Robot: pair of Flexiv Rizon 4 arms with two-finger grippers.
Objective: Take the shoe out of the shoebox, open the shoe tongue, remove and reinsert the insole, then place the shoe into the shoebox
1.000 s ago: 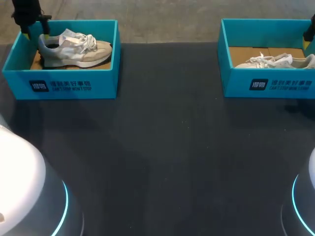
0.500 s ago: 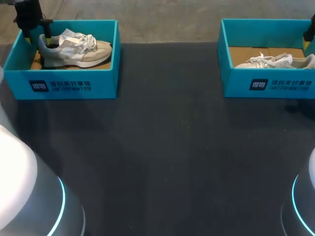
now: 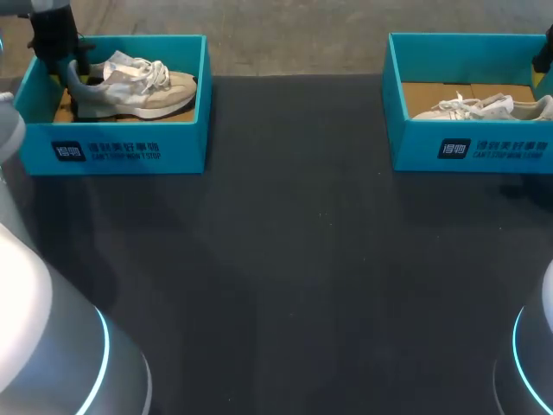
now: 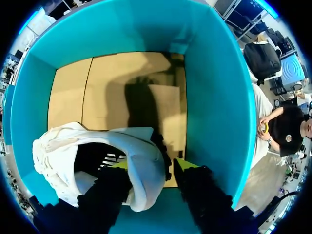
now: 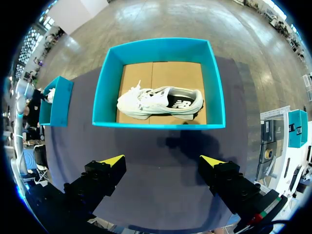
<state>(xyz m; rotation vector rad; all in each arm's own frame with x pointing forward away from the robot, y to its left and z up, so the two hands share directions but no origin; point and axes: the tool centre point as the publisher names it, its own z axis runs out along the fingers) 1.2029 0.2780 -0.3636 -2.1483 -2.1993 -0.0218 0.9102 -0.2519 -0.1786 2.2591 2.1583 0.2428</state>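
Head view puts the shoe upright on its sole inside the teal shoebox at the upper left of the frame. Its toe points toward the middle of the desk, and my left arm is down over its heel end.

Left wrist view shows the left end effector with its fingers apart, astride the heel. One yellow tip is inside the collar and the other is outside, behind the heel. A sliver of cardboard floor shows between that outer finger and the shoe, so I judge the heel is not yet pinched and the lift-out not yet done.

Several things could go wrong from here:
- The heel collar is soft and thin, so a pinch there may fold it or slide off once weight comes on.
- Held only at the heel, the shoe would likely droop toe-down, and the toe could catch the box wall on the way up.
- The box looks light, so a catch could drag or tip it.
- The outer finger sits close to the box's end wall and could trap that wall too.
- The loose laces might snag.

Right wrist view shows the right end effector spread wide and holding nothing, high above a second shoebox with its own shoe.
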